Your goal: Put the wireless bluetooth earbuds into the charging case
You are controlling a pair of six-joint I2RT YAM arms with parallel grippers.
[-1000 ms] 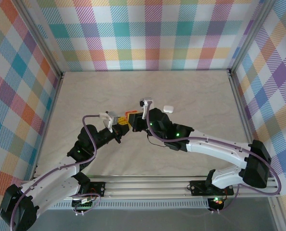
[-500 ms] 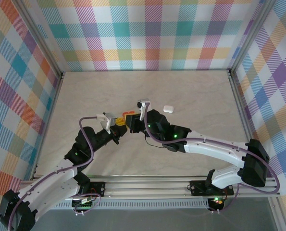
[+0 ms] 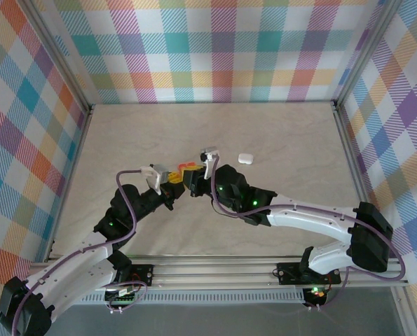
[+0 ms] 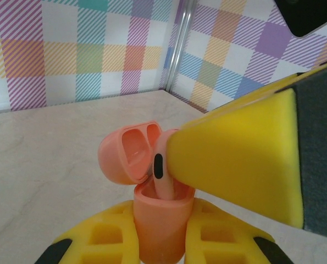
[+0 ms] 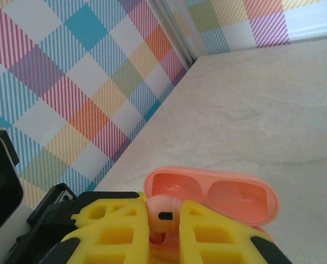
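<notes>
Moved: my right gripper (image 5: 164,218), closer over case (image 4: 131,155).
Hold: left gripper (image 4: 160,237) clamps case.
Pinch: right gripper grips pink earbud (image 4: 164,184).
Progress: entering case, not yet seated.

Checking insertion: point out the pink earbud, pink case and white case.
pink earbud (image 4: 163,181), left wrist view, below its dark spot.
pink case (image 4: 159,223), left wrist view, body's front wall.
white case (image 3: 246,158), top external view, its middle.

Pink earbud (image 4: 162,165): salmon, glossy, dark oval spot, lower end dipping into the case's opening.
Charging case (image 4: 159,223): salmon-pink, upright, lid hinged open.
</notes>
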